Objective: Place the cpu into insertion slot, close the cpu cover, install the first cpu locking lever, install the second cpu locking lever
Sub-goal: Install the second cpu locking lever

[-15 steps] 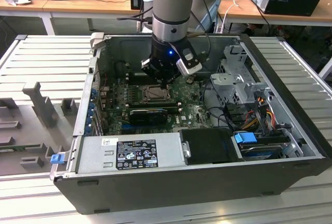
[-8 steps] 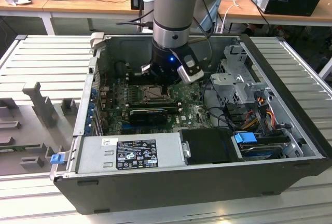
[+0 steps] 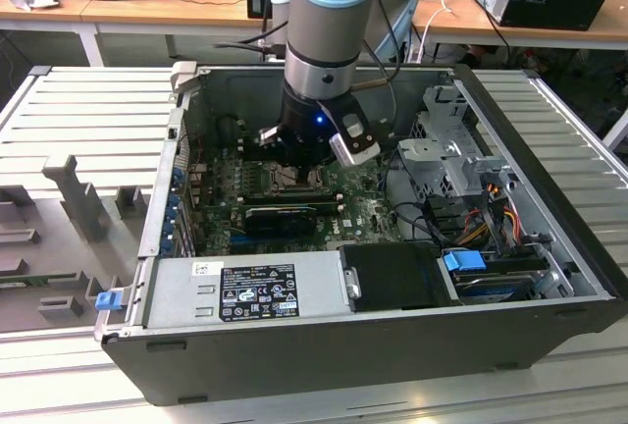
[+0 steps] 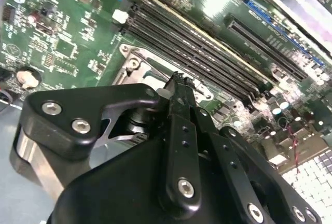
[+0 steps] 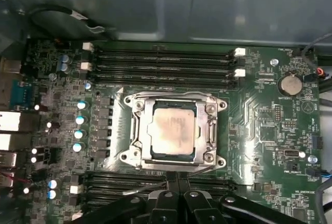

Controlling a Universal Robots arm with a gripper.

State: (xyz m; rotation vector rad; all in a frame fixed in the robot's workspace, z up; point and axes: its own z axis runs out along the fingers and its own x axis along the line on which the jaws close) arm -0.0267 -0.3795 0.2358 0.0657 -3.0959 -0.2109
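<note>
Black gripper fingers fill the foreground in both wrist views, pressed together with no gap and nothing visibly held, tips just beside the socket's near edge. First wrist view, left to right: capacitors, then the chip seated in the socket with the cover closed around it, then a coin cell. Exterior view alone shows the arm reaching down into the open computer case, its power supply nearest the camera.
</note>
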